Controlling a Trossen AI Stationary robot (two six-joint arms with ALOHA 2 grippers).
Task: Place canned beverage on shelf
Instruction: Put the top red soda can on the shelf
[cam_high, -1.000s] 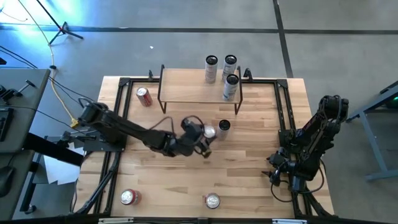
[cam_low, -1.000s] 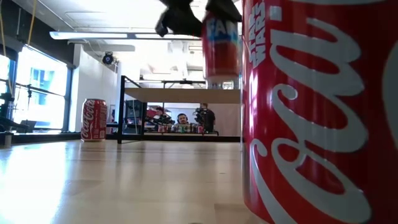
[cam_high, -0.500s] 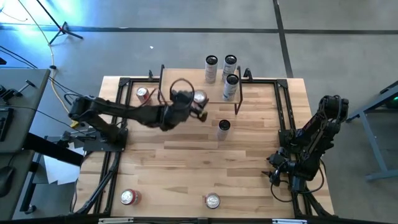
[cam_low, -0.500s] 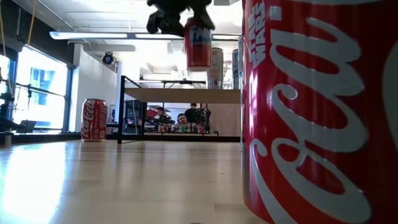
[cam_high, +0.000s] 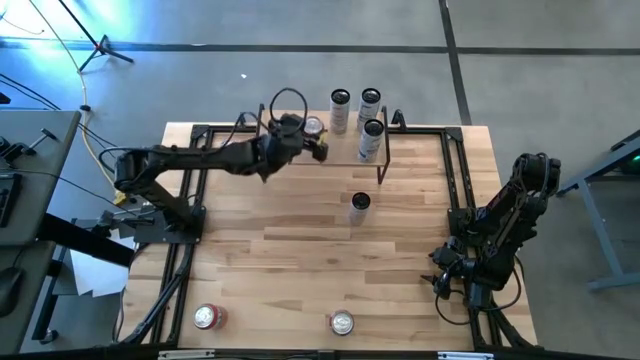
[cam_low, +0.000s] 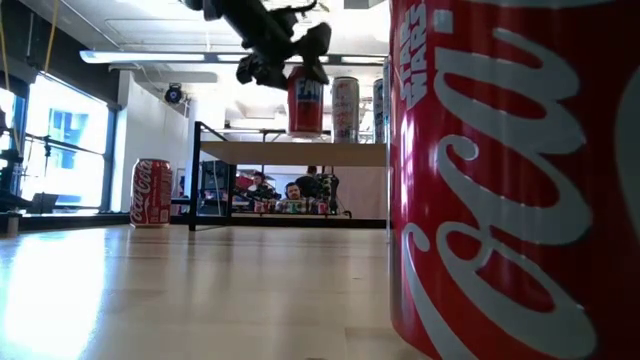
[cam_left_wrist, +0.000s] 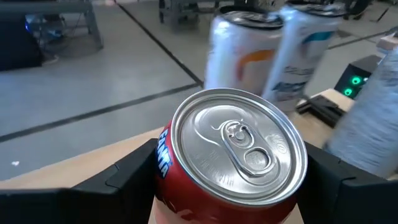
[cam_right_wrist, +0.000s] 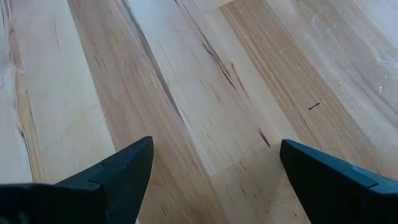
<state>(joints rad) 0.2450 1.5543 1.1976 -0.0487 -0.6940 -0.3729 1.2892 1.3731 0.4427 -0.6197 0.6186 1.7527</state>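
Note:
My left gripper (cam_high: 311, 133) is shut on a red soda can (cam_left_wrist: 231, 146) and holds it over the shelf (cam_high: 285, 150), a light wood plank on thin black legs at the table's far side. In the low view the can (cam_low: 305, 100) hangs a little above the plank (cam_low: 300, 153), to the left of the tall cans standing there. My right gripper (cam_right_wrist: 208, 180) is open and empty above bare tabletop at the table's right side (cam_high: 447, 278). My left gripper pinches the can's side wall (cam_left_wrist: 163, 163) between its two fingers (cam_left_wrist: 124, 177), one on each side, below the lid. The fingers come from the table's left, slanting down. The can is upright, lid up, lifted clear of the shelf top.
Three tall cans (cam_high: 370, 103) stand on the shelf's right end. A dark can (cam_high: 360, 205) stands mid-table. Two cans (cam_high: 207, 317) (cam_high: 342, 322) stand near the front edge; one of them fills the right of the low view (cam_low: 510, 180). A red cola can (cam_low: 152, 192) stands by the shelf's left legs.
My left gripper has carried the red can from mid-table, beside the dark can, toward the table's far edge and over the shelf. The can has stayed upright in the hold. The dark can has stayed where it was.

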